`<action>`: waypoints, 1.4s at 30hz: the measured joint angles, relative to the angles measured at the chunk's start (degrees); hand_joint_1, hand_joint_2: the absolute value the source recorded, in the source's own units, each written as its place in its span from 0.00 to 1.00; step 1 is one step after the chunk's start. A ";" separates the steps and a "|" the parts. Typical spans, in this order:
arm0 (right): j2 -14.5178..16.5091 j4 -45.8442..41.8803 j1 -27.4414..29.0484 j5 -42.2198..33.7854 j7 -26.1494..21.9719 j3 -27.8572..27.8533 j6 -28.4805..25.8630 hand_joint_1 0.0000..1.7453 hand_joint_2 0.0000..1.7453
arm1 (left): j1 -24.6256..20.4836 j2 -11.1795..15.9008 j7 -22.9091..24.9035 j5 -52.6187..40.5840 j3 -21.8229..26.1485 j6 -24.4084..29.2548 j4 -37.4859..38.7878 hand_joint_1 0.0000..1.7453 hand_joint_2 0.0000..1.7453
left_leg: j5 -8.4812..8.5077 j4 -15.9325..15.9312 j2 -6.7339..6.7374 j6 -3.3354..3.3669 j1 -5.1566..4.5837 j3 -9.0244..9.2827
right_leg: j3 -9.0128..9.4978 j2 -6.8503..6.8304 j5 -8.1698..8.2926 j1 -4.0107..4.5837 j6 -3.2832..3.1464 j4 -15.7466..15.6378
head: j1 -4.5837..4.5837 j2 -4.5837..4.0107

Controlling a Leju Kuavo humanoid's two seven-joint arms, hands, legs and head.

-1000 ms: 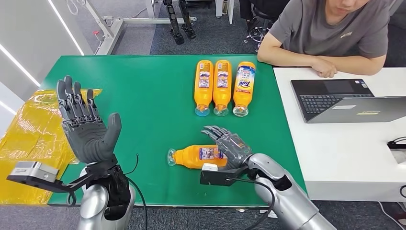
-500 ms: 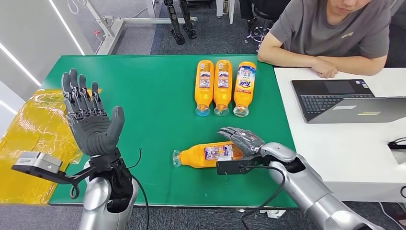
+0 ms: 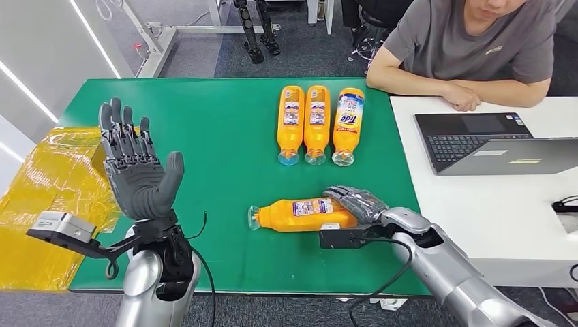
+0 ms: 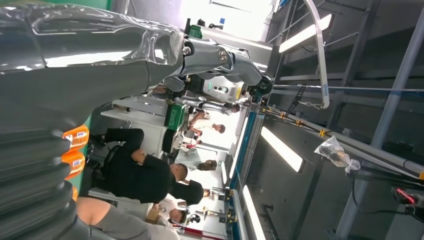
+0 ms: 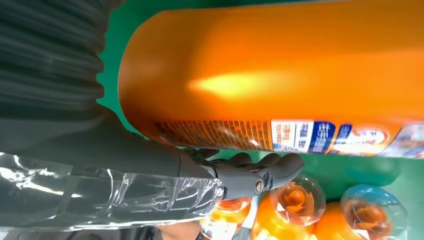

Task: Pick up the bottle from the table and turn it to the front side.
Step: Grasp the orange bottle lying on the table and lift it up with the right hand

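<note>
The bottle (image 3: 303, 214) lies on the green table (image 3: 218, 129), right hand (image 3: 358, 203) fingers clasping it, left hand (image 3: 140, 170) spread.

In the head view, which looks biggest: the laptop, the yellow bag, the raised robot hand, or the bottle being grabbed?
1. Yellow bag
2. Laptop
3. Raised left robot hand and the bottle: too alike to rank, and the hand is nearer the camera.

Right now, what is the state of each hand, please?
Left hand: open, raised above the table, holding nothing.
Right hand: grips the lying orange bottle at its base end.
</note>
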 joint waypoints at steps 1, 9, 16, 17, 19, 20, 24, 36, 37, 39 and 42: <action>-0.17 0.09 0.02 -0.15 0.00 0.03 0.13 1.00 1.00 | -0.02 -0.03 0.00 0.04 0.00 -0.03 0.10 0.00 1.00 | 0.00 0.00 0.00 0.00 0.00 0.00 | 0.01 0.00 0.00 0.00 0.00 0.00 | -0.01 0.00; -1.22 0.30 0.51 -0.77 -0.61 0.11 -0.29 1.00 1.00 | -0.08 -0.05 -0.01 0.22 0.00 -0.44 0.51 0.00 1.00 | 0.00 0.02 0.01 0.00 0.00 0.06 | 0.05 0.02 0.01 0.00 0.01 0.00 | 0.00 0.00; -1.23 -0.63 2.28 -0.18 0.39 0.11 -4.61 1.00 1.00 | -0.22 -0.07 0.00 0.09 0.00 -0.64 0.74 0.00 1.00 | 0.00 0.02 0.01 0.00 0.00 0.06 | 0.05 0.03 0.01 0.00 0.01 0.00 | -0.01 0.00; -1.23 -0.78 2.53 0.00 0.51 0.10 -5.45 1.00 1.00 | -0.26 -0.08 0.00 0.07 0.00 -0.64 0.74 0.00 1.00 | 0.00 0.01 0.01 0.00 0.00 0.05 | 0.05 0.02 0.01 0.00 0.01 0.00 | 0.00 0.00; -1.05 -1.05 3.08 0.27 0.69 -0.01 -7.96 1.00 1.00 | -0.34 -0.08 0.00 -0.01 -0.01 -0.61 0.74 0.00 1.00 | 0.00 0.01 0.01 0.00 0.00 0.04 | 0.06 0.02 0.01 0.00 0.01 0.01 | -0.01 0.00; -0.74 -1.16 3.49 0.28 0.68 -0.24 -10.05 1.00 1.00 | -0.36 -0.08 -0.01 -0.08 -0.01 -0.58 0.74 0.00 1.00 | 0.00 0.01 0.01 0.00 0.00 0.03 | 0.06 0.02 0.01 0.00 0.01 0.02 | 0.00 0.00; 1.71 -1.63 5.47 -1.68 -0.26 -2.86 -20.70 1.00 1.00 | -0.36 -0.08 0.00 -0.32 0.00 -0.26 0.74 0.00 1.00 | 0.01 0.01 0.00 0.00 0.01 0.01 | 0.05 0.01 0.01 0.00 0.01 0.04 | 0.01 0.00; 10.57 -11.73 16.76 -19.01 -20.36 -15.20 -43.25 1.00 1.00 | -0.44 -0.20 -0.01 0.13 0.00 1.72 0.79 0.00 1.00 | -0.02 -0.05 -0.04 -0.02 0.00 -0.04 | -0.01 -0.03 -0.08 0.00 0.03 0.03 | -0.01 0.00; 11.10 -12.40 17.59 -19.61 -21.06 -15.69 -43.95 1.00 1.00 | -0.45 -0.21 -0.01 0.20 0.00 1.78 0.82 0.00 1.00 | -0.03 -0.05 -0.04 -0.02 0.00 -0.04 | -0.01 -0.02 -0.08 0.00 0.03 0.02 | -0.01 0.00; 11.97 -13.44 18.86 -20.18 -21.62 -16.35 -44.57 1.00 1.00 | -0.48 -0.22 -0.01 0.27 0.00 1.79 0.91 0.00 1.00 | -0.03 -0.05 -0.02 -0.02 0.00 -0.03 | -0.01 0.00 -0.08 0.00 0.03 0.02 | -0.01 0.00; 12.96 -14.63 20.31 -21.19 -23.01 -16.93 -45.51 1.00 1.00 | -0.53 -0.25 0.00 0.40 0.00 1.77 1.10 0.00 1.00 | -0.02 -0.05 -0.04 -0.02 0.00 -0.03 | 0.00 -0.03 -0.08 0.00 0.03 0.02 | -0.01 0.00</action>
